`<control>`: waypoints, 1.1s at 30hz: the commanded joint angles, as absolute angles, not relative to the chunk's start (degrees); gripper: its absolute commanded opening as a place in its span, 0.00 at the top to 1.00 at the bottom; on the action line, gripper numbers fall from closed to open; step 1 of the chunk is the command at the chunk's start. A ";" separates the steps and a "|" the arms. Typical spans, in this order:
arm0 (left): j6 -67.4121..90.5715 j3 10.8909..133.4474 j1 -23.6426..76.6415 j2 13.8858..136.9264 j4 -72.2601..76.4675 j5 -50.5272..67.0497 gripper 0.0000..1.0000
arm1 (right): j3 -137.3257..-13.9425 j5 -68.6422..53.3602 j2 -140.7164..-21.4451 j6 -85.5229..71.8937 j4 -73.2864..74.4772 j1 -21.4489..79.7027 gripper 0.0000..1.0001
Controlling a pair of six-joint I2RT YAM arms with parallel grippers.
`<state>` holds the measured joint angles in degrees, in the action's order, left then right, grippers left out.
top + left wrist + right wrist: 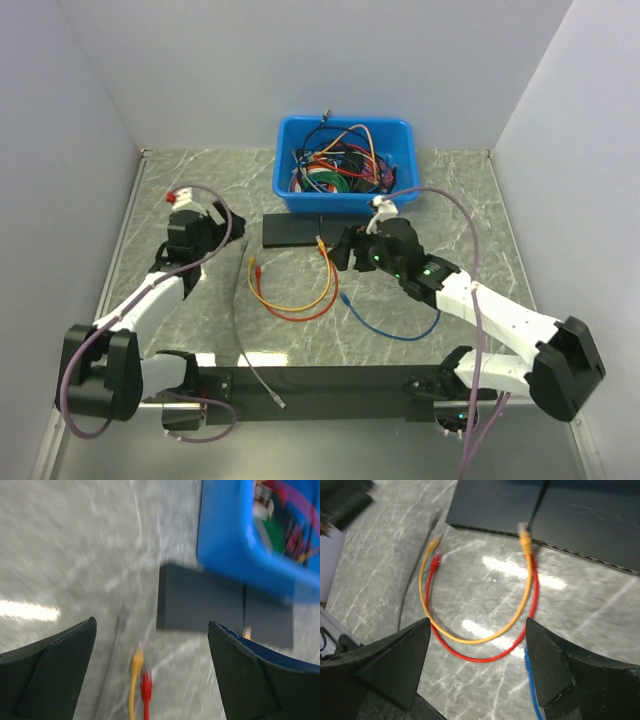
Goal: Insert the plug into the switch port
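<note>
The flat black switch (298,231) lies on the table in front of the blue bin; it also shows in the left wrist view (200,602) and the right wrist view (545,515). Its ports are too small to make out. The thin blue cable (395,330) curves across the table, its plug end (344,297) lying free just below my right gripper (342,252). In the right wrist view the blue cable (529,680) runs beside my right finger and its plug is hard to see. My right gripper (477,622) is open and empty. My left gripper (212,228) is open and empty, left of the switch.
A blue bin (345,165) full of tangled cables stands behind the switch. A yellow-orange cable (470,639) and a red cable (480,659) loop together in front of the switch. A grey cable (240,330) runs toward the near rail.
</note>
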<state>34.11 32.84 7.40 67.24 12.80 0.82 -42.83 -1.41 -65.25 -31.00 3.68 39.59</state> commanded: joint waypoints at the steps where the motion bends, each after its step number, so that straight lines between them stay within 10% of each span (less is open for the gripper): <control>1: 32.88 36.03 9.75 67.94 8.18 4.05 0.01 | -48.51 -1.05 -69.58 -29.01 1.67 42.88 0.19; 13: 32.96 27.34 10.63 60.30 8.96 -14.32 0.01 | -74.86 8.26 -99.46 -23.12 12.30 57.65 0.44; 33: 37.62 20.83 -1.49 54.04 10.55 -11.61 0.00 | -103.26 8.61 -125.67 -24.70 22.06 62.31 0.48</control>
